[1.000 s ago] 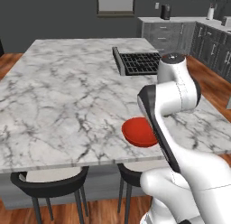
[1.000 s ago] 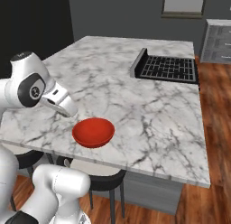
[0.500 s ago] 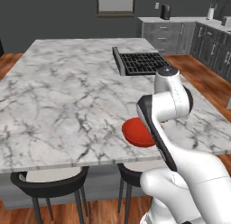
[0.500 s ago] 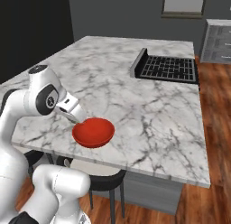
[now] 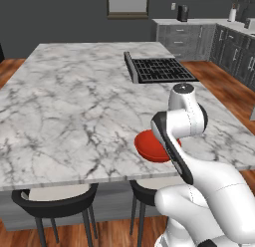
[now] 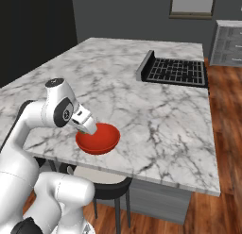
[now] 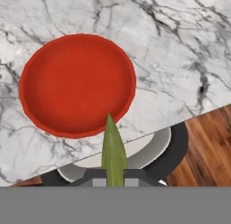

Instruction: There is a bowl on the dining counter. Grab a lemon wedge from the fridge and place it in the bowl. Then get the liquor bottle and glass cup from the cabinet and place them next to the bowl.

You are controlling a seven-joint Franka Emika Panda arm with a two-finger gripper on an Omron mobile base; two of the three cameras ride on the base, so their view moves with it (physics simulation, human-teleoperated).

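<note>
Hand [image 7: 114, 180] pinches a thin yellow-green lemon wedge [image 7: 113, 151], pointed end forward. Just beyond it, a glossy round red bowl [image 7: 76, 83] sits on the veined marble surface [image 7: 180, 51].

Home kitchen, marble dining counter [image 5: 74, 106], cooktop [image 5: 158, 69], likely stools [image 5: 55, 201]

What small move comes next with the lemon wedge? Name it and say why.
Probably carry the gripper a little further over the bowl, then open. The lemon wedge is clamped between the fingertips, its tip only just reaching the bowl's near rim in the hand view, so dropping it now could miss.
</note>
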